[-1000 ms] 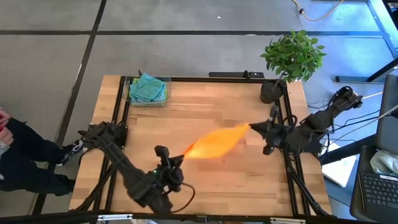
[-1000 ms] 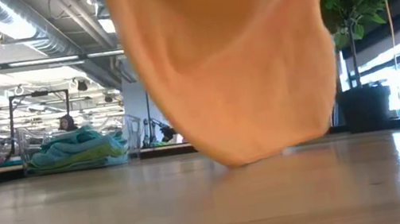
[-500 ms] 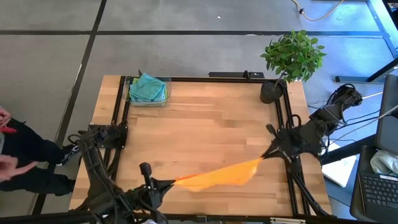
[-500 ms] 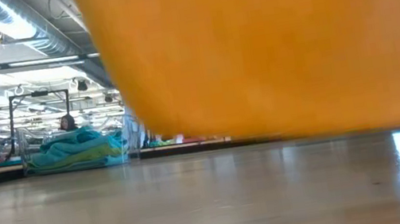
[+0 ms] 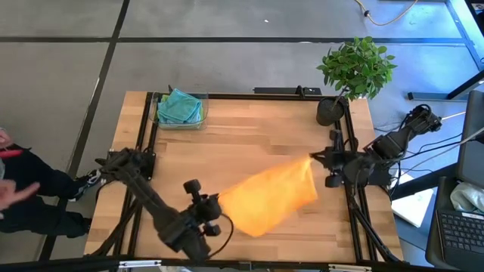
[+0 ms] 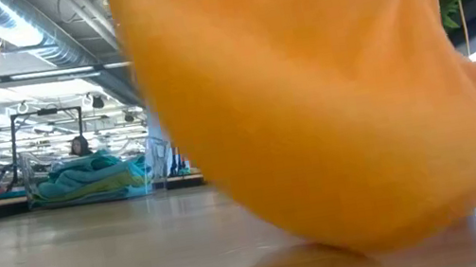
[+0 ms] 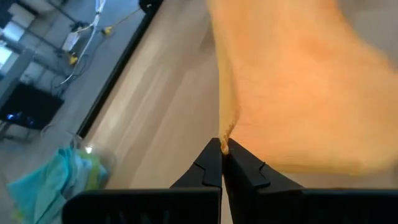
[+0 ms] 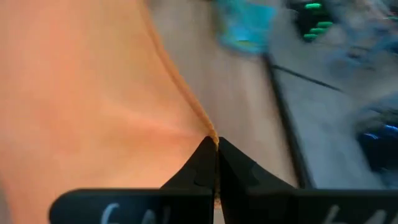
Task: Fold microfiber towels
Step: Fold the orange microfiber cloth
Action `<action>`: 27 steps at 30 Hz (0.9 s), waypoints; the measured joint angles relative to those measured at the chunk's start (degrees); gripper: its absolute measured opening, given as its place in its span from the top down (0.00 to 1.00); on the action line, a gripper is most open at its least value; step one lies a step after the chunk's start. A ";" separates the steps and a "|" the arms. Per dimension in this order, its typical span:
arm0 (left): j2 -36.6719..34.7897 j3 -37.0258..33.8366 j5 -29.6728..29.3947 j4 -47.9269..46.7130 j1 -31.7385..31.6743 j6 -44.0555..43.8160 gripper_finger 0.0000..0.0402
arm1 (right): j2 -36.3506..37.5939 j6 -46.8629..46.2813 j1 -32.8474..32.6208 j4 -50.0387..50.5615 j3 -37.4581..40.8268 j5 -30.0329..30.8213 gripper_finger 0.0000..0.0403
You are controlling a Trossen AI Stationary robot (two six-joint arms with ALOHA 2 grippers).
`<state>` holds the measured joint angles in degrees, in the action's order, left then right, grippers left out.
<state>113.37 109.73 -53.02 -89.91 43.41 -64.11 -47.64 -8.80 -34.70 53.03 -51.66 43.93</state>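
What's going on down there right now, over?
Left gripper and right gripper each shut on a corner of the orange towel. Towel stretched between them, sagging to the table. Other towels binned at far corner. Nothing blocking.

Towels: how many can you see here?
At least 3: an orange towel stretched between both grippers, and teal and green ones piled in the corner bin; more may be hidden there.
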 joint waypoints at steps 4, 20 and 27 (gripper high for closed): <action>-0.03 -0.83 -0.52 -0.09 -1.42 -1.71 1.00 | 0.03 0.33 0.00 0.03 -0.02 1.15 0.98; -0.08 5.72 -0.88 12.36 7.65 4.77 1.00 | 0.62 6.62 -3.24 -13.06 -0.02 -39.51 0.98; -0.08 6.56 -11.57 25.33 12.28 21.98 1.00 | 1.74 9.14 -6.67 -18.08 -2.53 -37.49 0.98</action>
<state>113.30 116.29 -64.59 -64.58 55.69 -42.13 -45.90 0.34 -41.37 34.96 -54.19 6.44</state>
